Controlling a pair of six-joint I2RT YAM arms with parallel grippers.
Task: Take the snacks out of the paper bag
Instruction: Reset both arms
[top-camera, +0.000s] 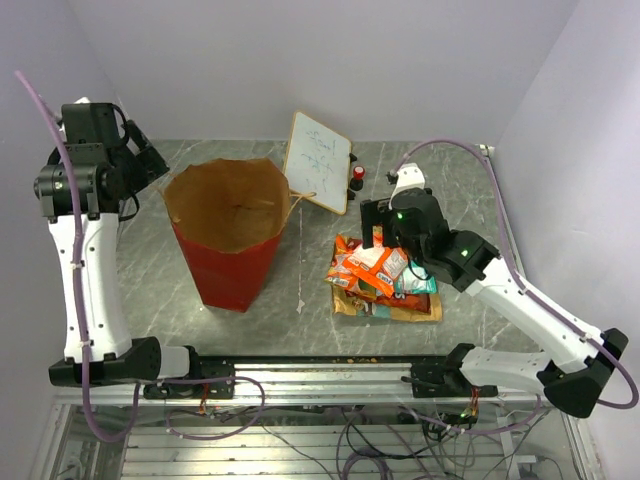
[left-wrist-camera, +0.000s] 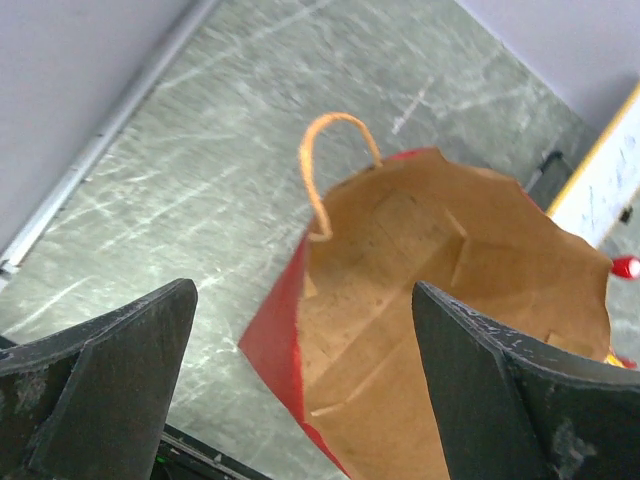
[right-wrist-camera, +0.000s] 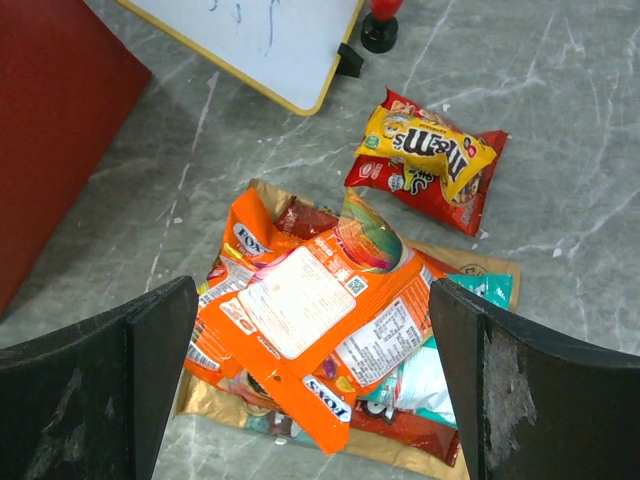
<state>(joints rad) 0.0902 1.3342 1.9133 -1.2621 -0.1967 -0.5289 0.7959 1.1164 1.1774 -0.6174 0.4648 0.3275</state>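
Paper bag (top-camera: 228, 270): red outside, brown kraft inside; upright, mouth open, tan loop handle (left-wrist-camera: 330, 135) at rim.
Snacks (top-camera: 383, 278): heaped flat, right of bag, apart from it. Orange packet (right-wrist-camera: 310, 320) uppermost; teal-white packet (right-wrist-camera: 430, 385) and gold-brown packet (right-wrist-camera: 465, 260) beneath. Yellow M&M's packet (right-wrist-camera: 430, 145) atop red packet (right-wrist-camera: 460, 205), just beside heap.

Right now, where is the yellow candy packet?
Upper right of the right wrist view: the yellow packet lies atop a red packet, past the orange pile, right of the whiteboard.

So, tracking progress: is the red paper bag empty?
Seemingly empty: red paper bag shows bare brown inside; orange snack packets lie outside.
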